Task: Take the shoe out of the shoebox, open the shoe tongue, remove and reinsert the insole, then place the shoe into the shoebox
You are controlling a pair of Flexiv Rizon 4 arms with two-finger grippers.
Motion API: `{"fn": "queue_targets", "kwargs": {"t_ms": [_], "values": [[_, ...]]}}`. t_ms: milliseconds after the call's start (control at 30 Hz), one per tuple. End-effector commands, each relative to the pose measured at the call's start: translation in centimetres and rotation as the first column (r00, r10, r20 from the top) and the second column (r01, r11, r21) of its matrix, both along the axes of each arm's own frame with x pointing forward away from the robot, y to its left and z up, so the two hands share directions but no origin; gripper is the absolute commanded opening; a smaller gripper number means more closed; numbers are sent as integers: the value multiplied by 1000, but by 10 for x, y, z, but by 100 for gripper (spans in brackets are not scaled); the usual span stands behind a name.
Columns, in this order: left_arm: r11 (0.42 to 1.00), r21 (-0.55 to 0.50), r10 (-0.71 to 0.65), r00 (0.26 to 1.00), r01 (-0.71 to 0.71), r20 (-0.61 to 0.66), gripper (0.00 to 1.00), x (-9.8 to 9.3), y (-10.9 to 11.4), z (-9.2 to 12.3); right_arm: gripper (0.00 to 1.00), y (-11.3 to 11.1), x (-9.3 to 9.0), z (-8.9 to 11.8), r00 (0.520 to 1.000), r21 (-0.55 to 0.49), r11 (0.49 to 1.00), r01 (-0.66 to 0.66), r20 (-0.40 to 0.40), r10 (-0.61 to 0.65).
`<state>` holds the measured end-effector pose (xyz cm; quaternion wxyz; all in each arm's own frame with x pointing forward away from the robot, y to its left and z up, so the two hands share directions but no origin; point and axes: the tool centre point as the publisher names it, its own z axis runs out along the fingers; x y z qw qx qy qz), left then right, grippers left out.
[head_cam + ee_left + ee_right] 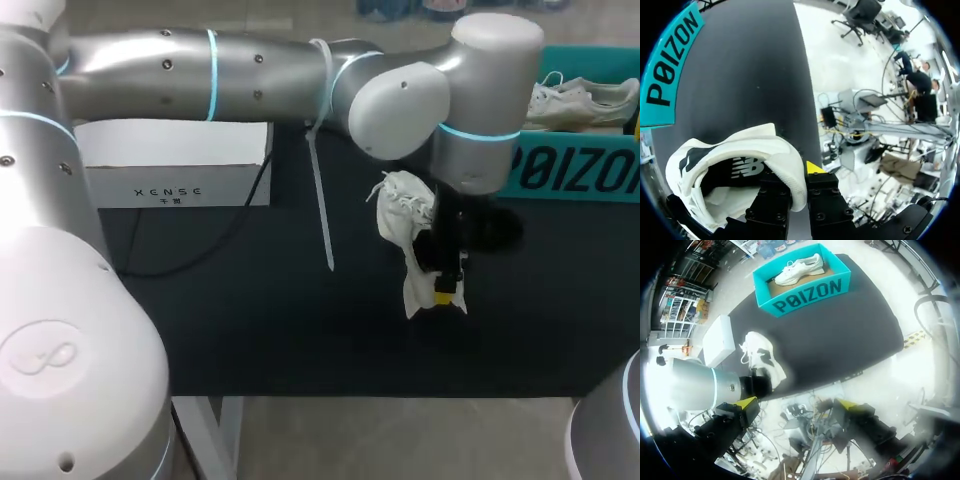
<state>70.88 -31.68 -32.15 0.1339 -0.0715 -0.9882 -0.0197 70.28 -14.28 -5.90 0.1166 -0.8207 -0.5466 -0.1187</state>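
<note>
Gripped by collar, white shoe (403,213) in clenched left pincer (447,290), near teal shoebox (570,170), right pincer (800,407) released, well apart from shoebox.

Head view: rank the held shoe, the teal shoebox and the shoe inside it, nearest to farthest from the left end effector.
1. held shoe, gripped by the left end effector.
2. teal shoebox, at the far right.
3. second shoe, inside that box, behind its front wall.
</note>
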Motion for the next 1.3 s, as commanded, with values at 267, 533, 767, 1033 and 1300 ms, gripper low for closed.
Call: {"fn": "queue_targets", "kwargs": {"t_ms": [267,533,767,1033,1300], "values": [[991,-34,-130,991,131,9,0,14,100,63,100,0,2,0,1000,-1,1000,-1,-3,1],[989,3,-148,989,148,12,0,22,138,71,100,0,2,0,1000,-1,1000,-1,-3,1],[989,3,-148,989,148,12,0,22,138,71,100,0,2,0,1000,-1,1000,-1,-3,1],[989,3,-148,989,148,12,0,22,138,71,100,0,2,0,1000,-1,1000,-1,-3,1],[989,3,-148,989,148,12,0,22,138,71,100,0,2,0,1000,-1,1000,-1,-3,1]]}}
